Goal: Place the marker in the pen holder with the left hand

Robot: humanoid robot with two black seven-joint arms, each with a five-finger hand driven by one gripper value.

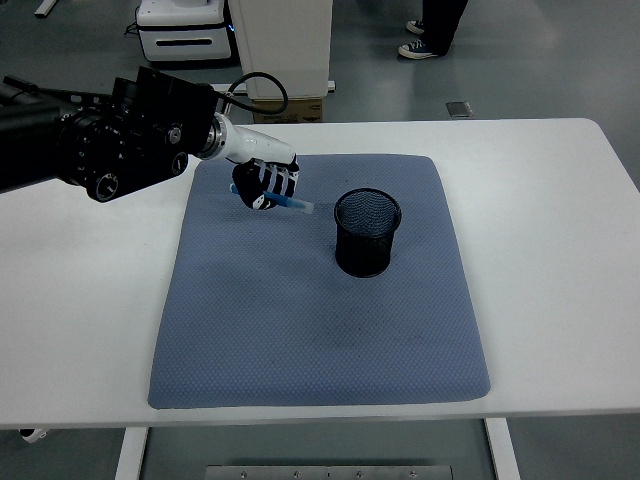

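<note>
The left robot hand, fingers curled around a blue marker, hovers above the blue mat on the white bench, just at 9 o'clock of the black mesh pen holder.

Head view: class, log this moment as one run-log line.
left hand: holding marker | pen holder: upright on mat | marker: not yet in

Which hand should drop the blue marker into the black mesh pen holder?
Left. The left hand already grips the blue marker, its tip pointing toward the black mesh pen holder on the blue-grey mat. No right arm is in view.
</note>
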